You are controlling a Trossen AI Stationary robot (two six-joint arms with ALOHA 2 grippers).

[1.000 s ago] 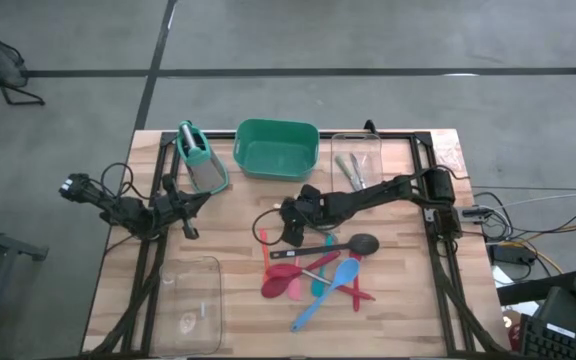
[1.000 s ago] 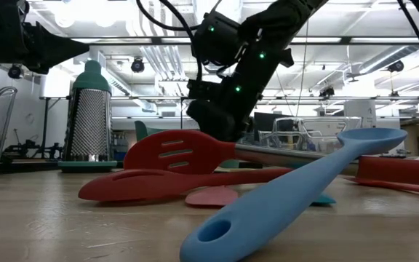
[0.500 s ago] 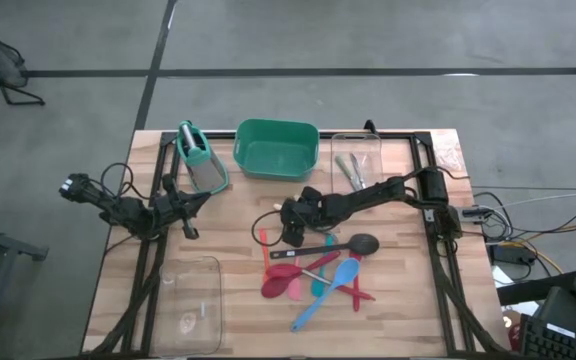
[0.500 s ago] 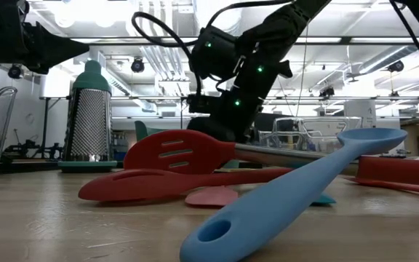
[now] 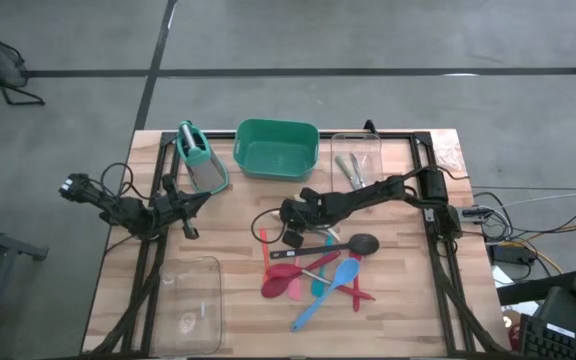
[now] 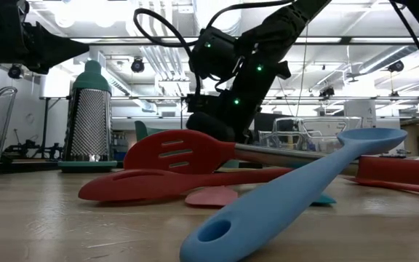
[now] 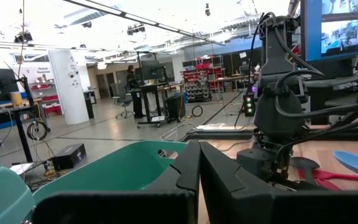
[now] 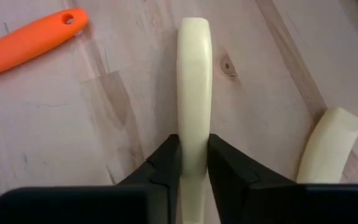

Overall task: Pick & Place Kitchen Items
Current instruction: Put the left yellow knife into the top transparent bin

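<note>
Cream handle (image 8: 194, 93) | between right end effector (image 8: 194, 163) fingers (clamped, on table)

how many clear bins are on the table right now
2. One clear bin sits at the far edge, right of the green tub, with utensils inside. The other clear bin sits near the front left corner. None seem hidden, though the low view shows only part of the table.

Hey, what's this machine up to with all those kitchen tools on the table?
The right arm's end effector has its fingers closed on a cream handle lying on the wooden table, at the edge of a pile of utensils. Nothing is lifted yet. The left arm's end effector waits shut at the table's left side, holding nothing.
</note>
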